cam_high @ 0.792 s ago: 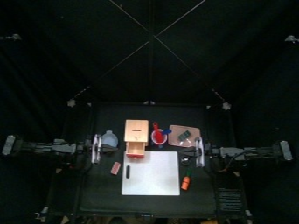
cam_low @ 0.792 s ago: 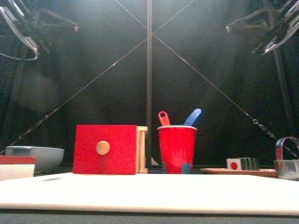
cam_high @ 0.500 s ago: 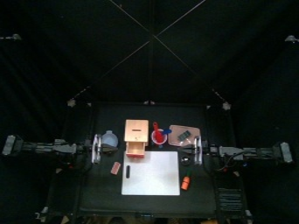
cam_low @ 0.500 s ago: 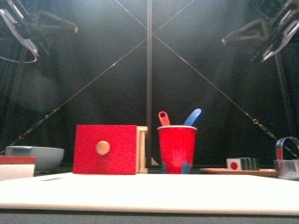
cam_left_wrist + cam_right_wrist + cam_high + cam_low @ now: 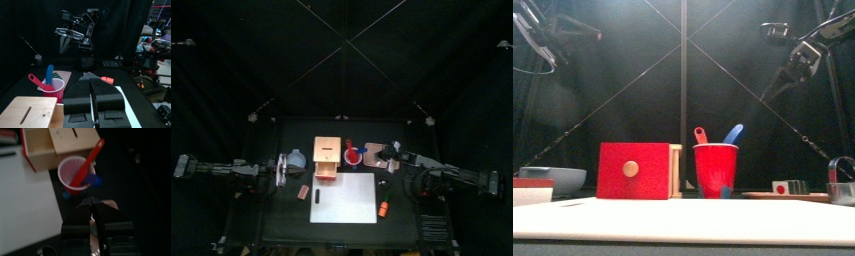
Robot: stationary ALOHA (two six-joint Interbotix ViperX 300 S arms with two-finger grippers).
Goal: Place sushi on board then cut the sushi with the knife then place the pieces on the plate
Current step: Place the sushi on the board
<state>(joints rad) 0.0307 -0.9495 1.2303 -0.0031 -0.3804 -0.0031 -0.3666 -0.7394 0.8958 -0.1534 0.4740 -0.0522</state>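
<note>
Table (image 5: 278, 222) under two black arms. Left arm rests at the table's left side, left hand (image 5: 90, 80) with jaws pressed together, empty. Right arm reaches in from the right; right hand (image 5: 89, 203) hangs high over tray and cup, jaws closed tight, holding nothing. White cutting board (image 5: 345, 198) at front centre. Wooden box (image 5: 327, 158) behind it. Pink tray (image 5: 810, 196) at right. Red cup (image 5: 716, 168) between box and tray. Sushi roll (image 5: 780, 187) sits on the tray, not on the board. Blue knife (image 5: 732, 133) and red utensil (image 5: 700, 134) stand in the cup.
</note>
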